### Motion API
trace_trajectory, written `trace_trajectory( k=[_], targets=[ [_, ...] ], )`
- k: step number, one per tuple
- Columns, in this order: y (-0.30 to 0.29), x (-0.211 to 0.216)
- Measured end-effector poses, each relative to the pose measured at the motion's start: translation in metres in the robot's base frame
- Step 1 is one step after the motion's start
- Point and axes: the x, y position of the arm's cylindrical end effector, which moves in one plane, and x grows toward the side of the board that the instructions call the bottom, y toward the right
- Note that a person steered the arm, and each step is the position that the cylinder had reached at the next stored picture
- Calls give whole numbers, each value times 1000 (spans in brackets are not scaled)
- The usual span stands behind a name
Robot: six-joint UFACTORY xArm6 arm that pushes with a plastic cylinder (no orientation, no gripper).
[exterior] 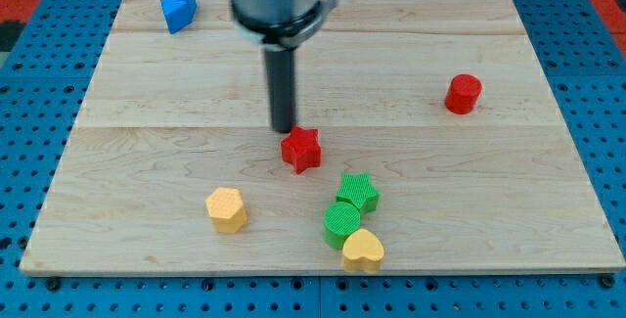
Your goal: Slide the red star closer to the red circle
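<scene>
The red star lies near the middle of the wooden board. The red circle stands far to its right and a little higher, near the view's right. My tip is at the end of the dark rod, just above and left of the red star, touching or almost touching its upper left edge.
A blue block sits at the board's top left. A yellow hexagon-like block lies at the lower left. A green star, a green circle and a yellow heart cluster below right of the red star.
</scene>
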Motion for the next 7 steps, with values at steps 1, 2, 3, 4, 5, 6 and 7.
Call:
trace_trajectory(
  k=[1, 2, 3, 4, 5, 6, 7],
  targets=[
    [-17, 35],
    [21, 46],
    [37, 10],
    [99, 11],
    [150, -3],
    [192, -16],
    [207, -7]
  ],
)
